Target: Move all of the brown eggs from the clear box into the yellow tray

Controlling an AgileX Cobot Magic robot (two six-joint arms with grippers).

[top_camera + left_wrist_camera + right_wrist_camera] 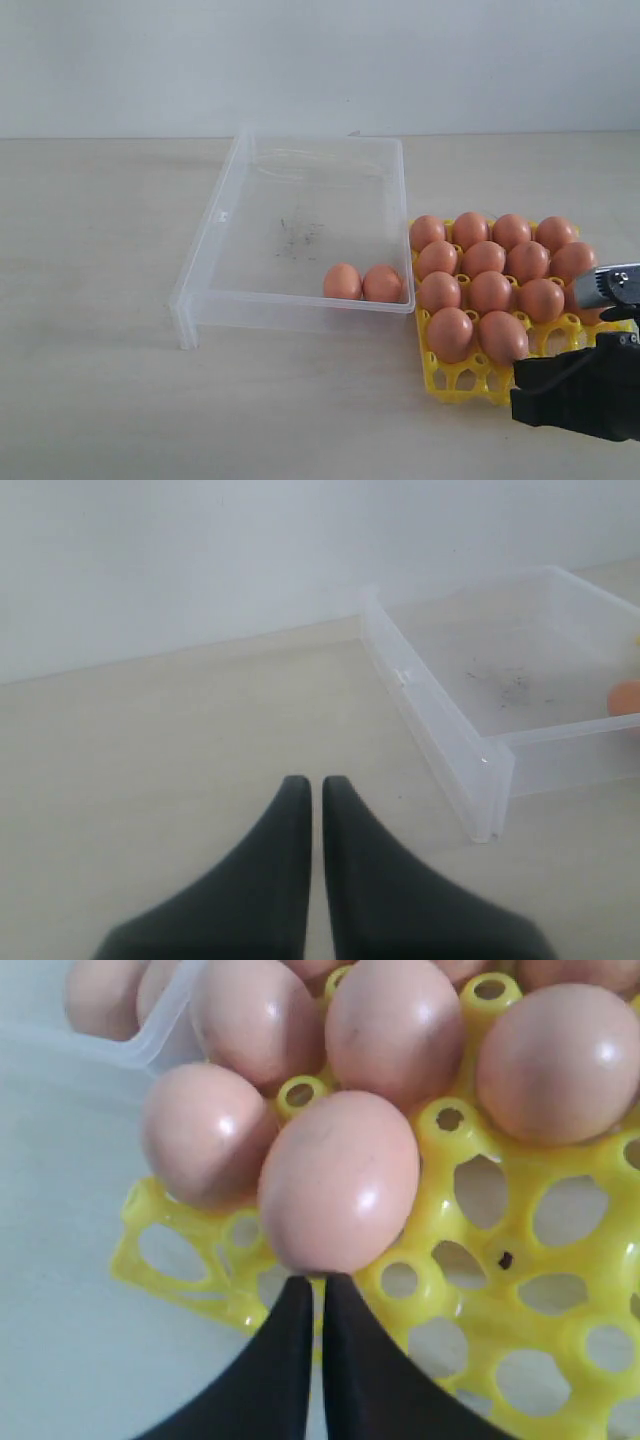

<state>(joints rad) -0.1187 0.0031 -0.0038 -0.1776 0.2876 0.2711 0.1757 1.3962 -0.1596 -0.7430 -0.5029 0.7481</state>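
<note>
Two brown eggs (343, 281) in clear box (300, 306) — others in yellow tray (462, 383)

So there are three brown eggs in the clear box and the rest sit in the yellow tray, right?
Not quite. The clear box holds two brown eggs, not three. The exterior view shows them side by side against the box's near wall, by the corner closest to the tray. The rest do sit in the yellow tray.

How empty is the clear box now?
The clear box is nearly empty: two brown eggs lie in its corner beside the yellow tray.
</note>
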